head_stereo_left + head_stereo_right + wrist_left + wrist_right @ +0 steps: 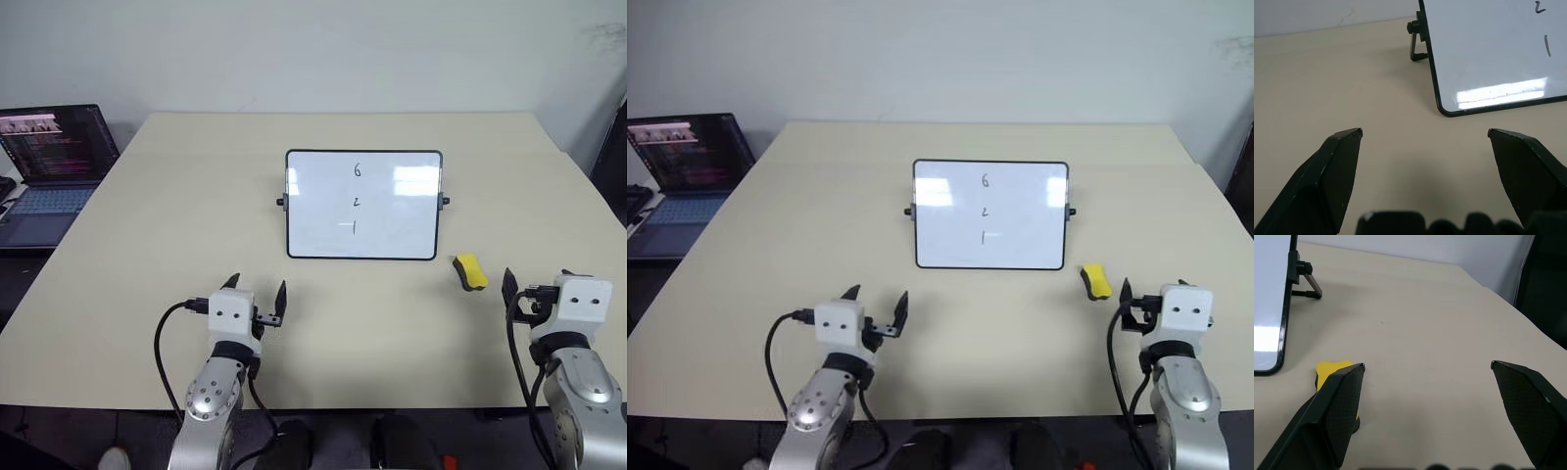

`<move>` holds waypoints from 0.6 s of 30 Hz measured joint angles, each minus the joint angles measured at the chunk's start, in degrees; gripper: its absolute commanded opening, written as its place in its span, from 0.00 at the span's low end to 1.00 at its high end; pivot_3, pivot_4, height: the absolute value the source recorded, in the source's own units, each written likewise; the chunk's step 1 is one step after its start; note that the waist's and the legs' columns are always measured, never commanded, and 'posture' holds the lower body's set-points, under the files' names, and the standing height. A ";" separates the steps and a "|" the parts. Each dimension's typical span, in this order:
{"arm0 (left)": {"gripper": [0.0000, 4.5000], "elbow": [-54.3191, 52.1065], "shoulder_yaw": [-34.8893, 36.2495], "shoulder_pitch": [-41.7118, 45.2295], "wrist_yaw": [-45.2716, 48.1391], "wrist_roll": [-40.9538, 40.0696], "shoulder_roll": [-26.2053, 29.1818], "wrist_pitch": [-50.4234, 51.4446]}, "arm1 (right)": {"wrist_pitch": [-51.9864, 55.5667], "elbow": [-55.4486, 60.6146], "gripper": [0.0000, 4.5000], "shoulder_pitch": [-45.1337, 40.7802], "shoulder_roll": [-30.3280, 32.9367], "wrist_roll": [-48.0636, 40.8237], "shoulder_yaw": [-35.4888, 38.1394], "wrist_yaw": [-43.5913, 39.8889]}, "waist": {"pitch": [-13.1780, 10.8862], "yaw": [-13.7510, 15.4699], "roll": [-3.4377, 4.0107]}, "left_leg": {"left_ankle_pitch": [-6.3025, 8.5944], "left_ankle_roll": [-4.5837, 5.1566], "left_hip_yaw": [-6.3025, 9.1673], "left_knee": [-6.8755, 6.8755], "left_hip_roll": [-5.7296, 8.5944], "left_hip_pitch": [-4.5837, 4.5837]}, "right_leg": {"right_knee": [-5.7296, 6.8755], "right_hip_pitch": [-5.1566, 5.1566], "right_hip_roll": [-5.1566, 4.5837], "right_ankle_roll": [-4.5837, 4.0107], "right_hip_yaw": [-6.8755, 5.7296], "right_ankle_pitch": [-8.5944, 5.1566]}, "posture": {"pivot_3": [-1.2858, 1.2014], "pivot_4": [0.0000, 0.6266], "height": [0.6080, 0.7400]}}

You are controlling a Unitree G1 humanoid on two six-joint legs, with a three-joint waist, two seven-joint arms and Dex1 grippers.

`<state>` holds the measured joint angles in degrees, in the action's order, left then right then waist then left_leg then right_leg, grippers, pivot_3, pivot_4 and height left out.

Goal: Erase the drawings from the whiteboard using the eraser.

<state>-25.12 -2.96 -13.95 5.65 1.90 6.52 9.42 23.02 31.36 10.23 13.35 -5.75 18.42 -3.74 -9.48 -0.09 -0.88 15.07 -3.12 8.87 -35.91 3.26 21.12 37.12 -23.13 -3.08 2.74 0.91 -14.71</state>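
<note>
both grippers open and empty, eraser not yet picked up

the right gripper (pixel 537 294) hangs with jaws spread wide, holding nothing, near the yellow eraser (pixel 471 271) lying on the table (pixel 147 225) just beside the whiteboard (pixel 323 230); the left gripper (pixel 257 294) is likewise open and empty. the drawings (pixel 356 200) stand untouched. next, likely: reach and close on the eraser. its dark underside and the board's stand are partly visible.

Open laptop (pixel 54 171), screen lit, off beige table's (pixel 147 255) left edge.
</note>
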 measured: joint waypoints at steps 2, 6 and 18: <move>1.00 -0.02 -0.05 0.00 -0.01 0.08 0.00 0.02 | 0.14 0.12 1.00 -0.01 0.00 -0.01 0.00 0.00 | 0.00 0.01 0.00 | 0.00 0.00 -0.01 0.00 -0.01 0.00 | 0.00 0.00 0.00 0.00 0.00 0.00 | 0.52 0.24 1.00; 1.00 -0.83 -0.59 0.00 -0.17 0.57 -0.15 0.72 | 0.20 0.12 1.00 0.00 0.00 0.00 -0.01 -0.04 | 0.00 -0.01 0.00 | 0.00 0.00 -0.02 0.00 0.01 0.01 | -0.01 0.00 0.00 0.00 0.01 0.00 | 0.52 0.24 1.00; 1.00 -1.53 0.71 10.28 0.67 0.13 1.23 4.16 | -0.10 0.52 1.00 -0.62 -1.22 0.30 -0.09 1.39 | 0.01 -0.08 0.03 | 0.00 0.00 -0.06 -0.01 0.01 0.00 | 0.00 0.00 0.03 0.01 0.00 0.01 | 0.52 0.24 1.00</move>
<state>-26.65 -2.25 -3.68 6.32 2.03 7.75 13.57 22.92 31.88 9.60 12.13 -5.45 18.33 -2.36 -9.47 -0.17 -0.85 15.07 -3.12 8.81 -35.92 3.27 21.12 37.11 -23.13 -3.05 2.76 0.92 -14.70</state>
